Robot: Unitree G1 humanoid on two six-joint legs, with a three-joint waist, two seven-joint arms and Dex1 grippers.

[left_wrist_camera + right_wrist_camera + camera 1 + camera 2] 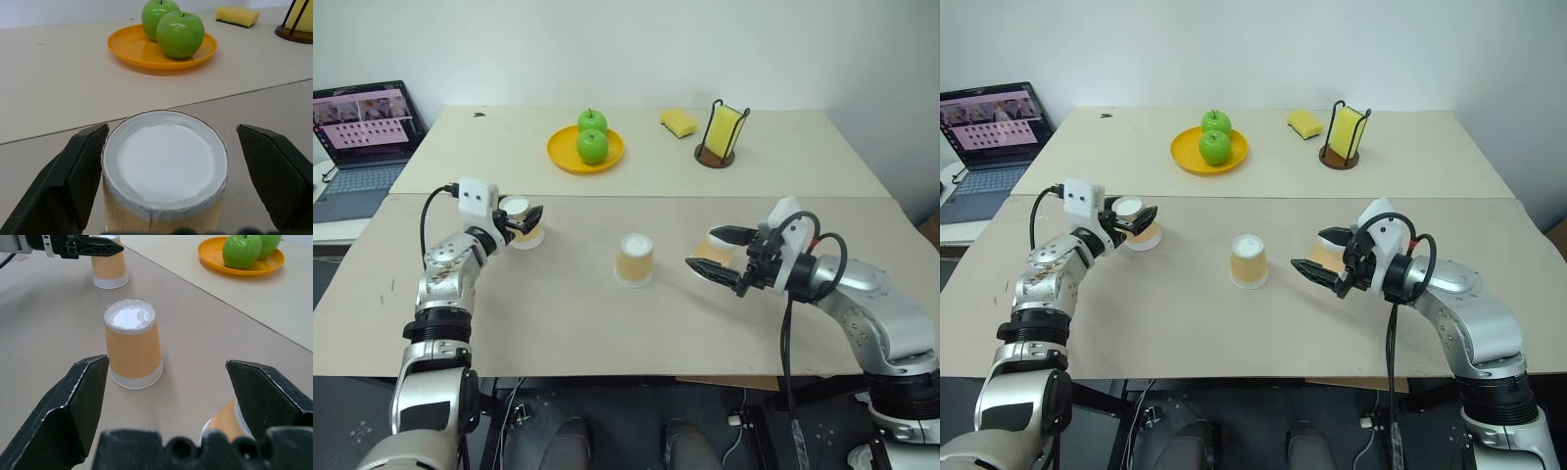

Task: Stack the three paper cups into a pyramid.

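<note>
Three paper cups stand upside down on the desk [558,323], each apart from the others. The left cup [1143,226] sits between the spread fingers of the left gripper [1136,220], not squeezed. The middle cup [635,258] stands alone. The right cup [714,248] sits just behind the right gripper [717,252], whose fingers are wide apart and hold nothing.

The right cup [713,247] is largely covered by the right gripper [717,253], so its posture cannot be judged. The left cup [1143,227] is partly masked by the left gripper [1136,221]. The laptop [359,137] is cut off at the frame edge; its screen content is unreadable.
</note>
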